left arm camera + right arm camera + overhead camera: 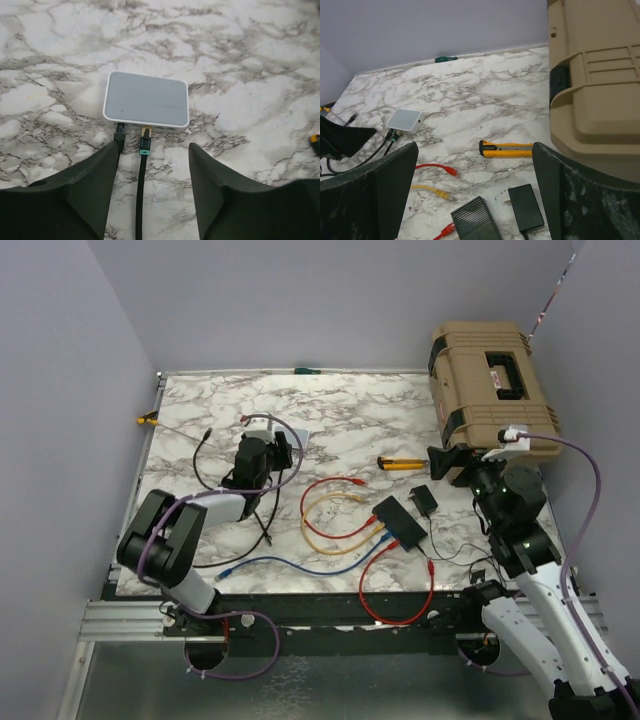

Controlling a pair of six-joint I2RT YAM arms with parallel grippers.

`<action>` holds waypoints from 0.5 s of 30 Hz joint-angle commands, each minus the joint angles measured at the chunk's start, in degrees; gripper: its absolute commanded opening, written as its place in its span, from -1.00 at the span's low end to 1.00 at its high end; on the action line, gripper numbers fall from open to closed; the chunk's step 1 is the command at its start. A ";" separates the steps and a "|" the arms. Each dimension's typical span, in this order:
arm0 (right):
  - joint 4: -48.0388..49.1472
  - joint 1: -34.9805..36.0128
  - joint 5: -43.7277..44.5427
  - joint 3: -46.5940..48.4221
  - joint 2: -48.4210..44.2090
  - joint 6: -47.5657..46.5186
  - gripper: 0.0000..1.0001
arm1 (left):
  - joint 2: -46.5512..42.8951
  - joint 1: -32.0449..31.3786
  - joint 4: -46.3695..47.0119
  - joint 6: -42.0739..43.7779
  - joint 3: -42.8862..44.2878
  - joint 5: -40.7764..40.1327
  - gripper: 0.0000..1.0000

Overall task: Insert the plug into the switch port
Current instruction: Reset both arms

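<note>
The switch [398, 522] is a flat black box at the table's front right, with red, yellow and blue cables meeting its left edge; its ribbed top [476, 220] shows in the right wrist view. My left gripper [152, 150] is open at the small grey-white box [146, 99]. A black cable with a teal-collared plug [144, 145] lies loose between its fingers, tip at that box's edge. A second black plug [120, 133] sits beside it. My right gripper [475, 150] hangs wide open beside the tan case, holding nothing. Loose red [451, 171] and yellow [442, 194] plugs lie left of the switch.
A tan hard case [490, 390] fills the back right corner. A yellow utility knife [400, 463] and a black power adapter [424, 500] lie near the switch. Red, yellow and blue cable loops [330, 530] cover the front middle. A red loop overhangs the front edge.
</note>
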 commanded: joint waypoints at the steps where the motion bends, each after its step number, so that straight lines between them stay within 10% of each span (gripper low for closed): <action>1: -8.29 0.14 6.85 -0.21 -7.76 -0.94 1.00 | -12.13 0.02 -3.57 -4.56 -2.40 -2.34 0.32; 4: -10.74 0.14 8.57 0.48 -12.15 -1.53 1.00 | -20.12 -0.38 -7.16 -6.85 -3.93 -5.24 0.94; 15: -20.38 0.12 18.39 8.99 -17.04 -4.88 1.00 | -50.29 -1.52 -33.37 -11.12 1.02 -13.72 0.98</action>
